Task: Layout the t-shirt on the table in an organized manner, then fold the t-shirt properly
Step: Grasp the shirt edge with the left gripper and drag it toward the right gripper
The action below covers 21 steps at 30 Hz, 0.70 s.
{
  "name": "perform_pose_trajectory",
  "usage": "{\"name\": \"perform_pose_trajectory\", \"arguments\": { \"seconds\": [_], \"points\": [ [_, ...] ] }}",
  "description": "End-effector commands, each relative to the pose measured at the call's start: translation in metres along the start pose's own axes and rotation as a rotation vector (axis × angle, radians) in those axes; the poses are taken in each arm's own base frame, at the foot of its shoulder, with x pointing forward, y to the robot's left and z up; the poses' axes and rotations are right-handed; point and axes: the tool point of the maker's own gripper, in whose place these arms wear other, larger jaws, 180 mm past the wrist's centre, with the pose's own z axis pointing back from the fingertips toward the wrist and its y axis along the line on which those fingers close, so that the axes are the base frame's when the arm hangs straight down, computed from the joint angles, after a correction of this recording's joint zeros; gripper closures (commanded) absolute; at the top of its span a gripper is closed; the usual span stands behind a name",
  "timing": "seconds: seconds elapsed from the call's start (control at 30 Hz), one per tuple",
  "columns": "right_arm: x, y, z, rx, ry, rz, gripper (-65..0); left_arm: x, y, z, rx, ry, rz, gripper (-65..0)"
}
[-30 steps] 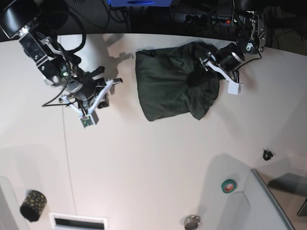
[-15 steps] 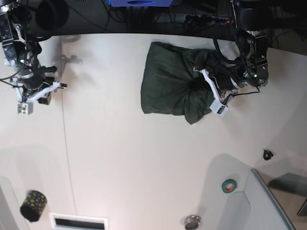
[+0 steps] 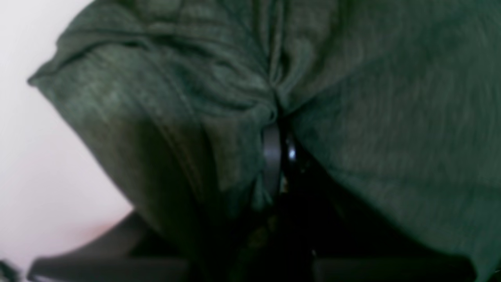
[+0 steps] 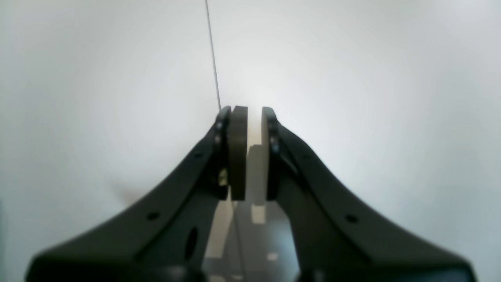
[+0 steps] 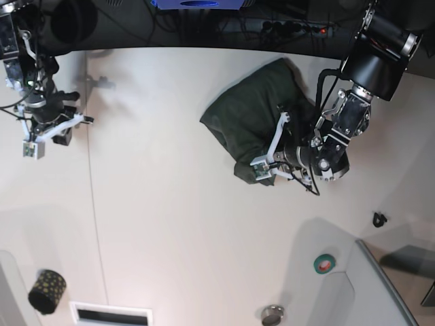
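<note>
The dark green t-shirt [image 5: 248, 119] is a bunched heap on the white table [image 5: 177, 224], neither spread flat nor folded, so laying it out is at best just begun and the whole fold is still to do.

The left gripper [image 5: 272, 153] has its jaws closed on a pinch of that fabric. In the left wrist view the cloth [image 3: 352, 117] gathers into a crease right at the dark pad [image 3: 271, 156] and drapes off to both sides of it, with bare table beyond the pincer's left. The shirt is held at table height, not lifted; its far end seems to rest on the table, though the base view does not make that clear.

The right gripper [image 4: 254, 152] sits well apart from the shirt, over bare table beside the thin seam line [image 4: 213, 58]. Its jaws are narrow, with a slim gap and nothing between them.

The bundle's long axis runs diagonally away from the left pincer toward the table's far edge. Which end is collar or hem cannot be told.
</note>
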Motion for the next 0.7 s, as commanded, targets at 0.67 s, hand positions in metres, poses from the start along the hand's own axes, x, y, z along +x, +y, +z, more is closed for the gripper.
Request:
{"name": "perform_pose_trajectory", "arguments": {
  "seconds": [0.67],
  "points": [
    [0.012, -0.036, 0.036, -0.094, -0.084, -0.088, -5.7, 0.157, -0.015, -0.02, -0.07, -0.127, -0.278, 0.0]
  ]
}}
